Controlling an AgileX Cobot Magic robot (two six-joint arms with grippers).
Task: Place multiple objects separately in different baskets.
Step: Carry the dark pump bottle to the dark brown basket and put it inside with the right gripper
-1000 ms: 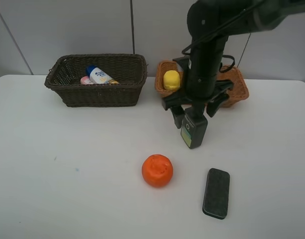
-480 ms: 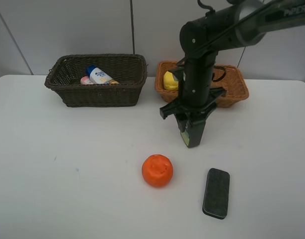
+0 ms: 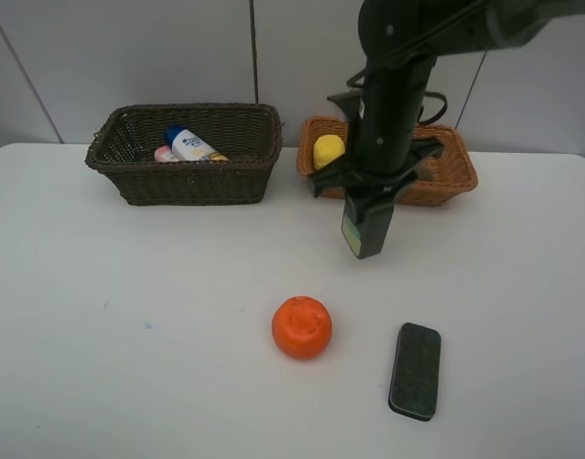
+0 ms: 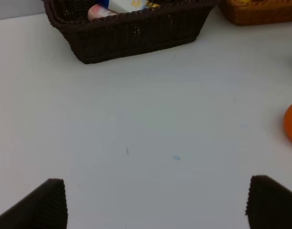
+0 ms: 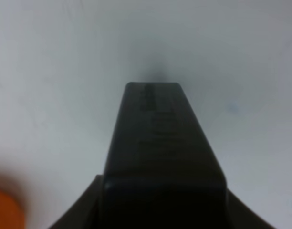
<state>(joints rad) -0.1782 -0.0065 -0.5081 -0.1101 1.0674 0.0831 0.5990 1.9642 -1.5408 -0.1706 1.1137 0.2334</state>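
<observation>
white table (image 3: 101, 363), pale grey panelled wall (image 3: 130, 57) behind; dark vertical seams (image 3: 254, 48), even light

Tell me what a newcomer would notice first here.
The black arm dominates, its right gripper shut on a dark green box in front of the tan basket. Next comes the orange fruit on the white table, with a flat dark block to its right. The dark basket at back left holds a white bottle.
</observation>
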